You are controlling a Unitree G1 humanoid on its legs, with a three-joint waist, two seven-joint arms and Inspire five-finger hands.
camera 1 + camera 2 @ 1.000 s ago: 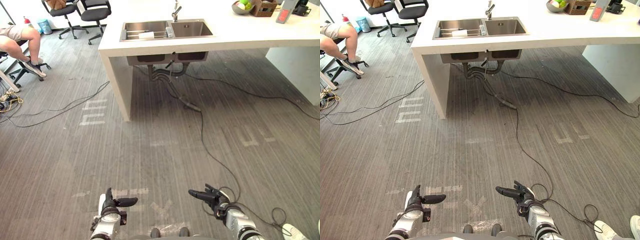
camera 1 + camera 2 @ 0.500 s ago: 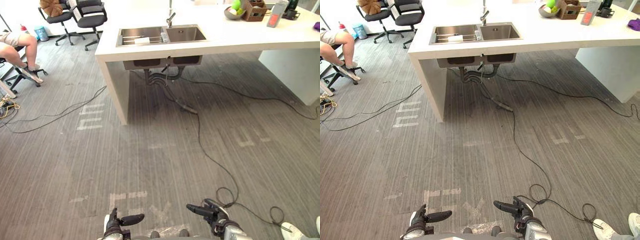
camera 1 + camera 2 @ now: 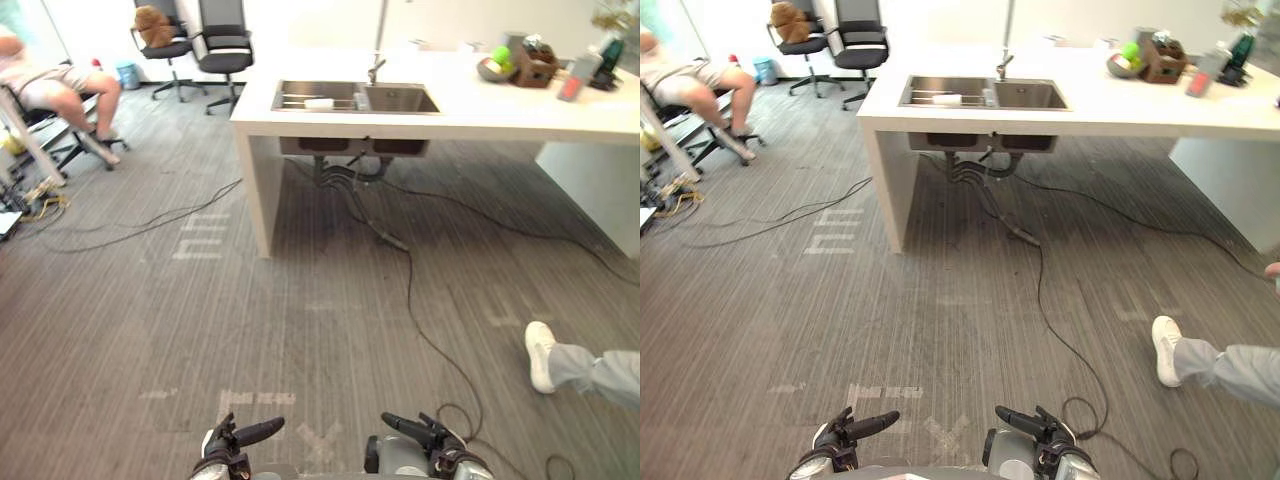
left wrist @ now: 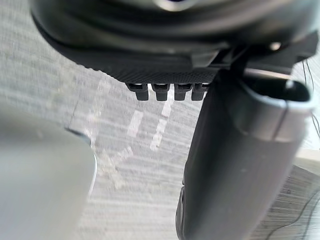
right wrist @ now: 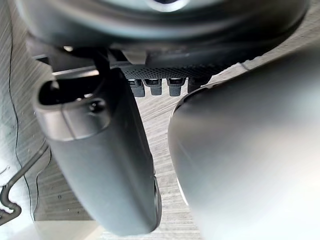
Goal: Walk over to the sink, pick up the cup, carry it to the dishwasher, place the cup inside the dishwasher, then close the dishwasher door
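Left hand (image 3: 228, 450) and right hand (image 3: 435, 448) low over floor (image 3: 300, 300); fingers relaxed, holding nothing (sink (image 3: 400, 98) in worktop (image 3: 500, 102) well ahead).

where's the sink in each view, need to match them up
Left eye view: steel double sink set in the white counter, top middle.
Right eye view: same sink, top middle, a touch further left.
Left wrist view: aimed past the left hand at grey floor.
Right wrist view: aimed past the right hand at grey floor.
Shared landmark: the faucet behind the divider between the basins.
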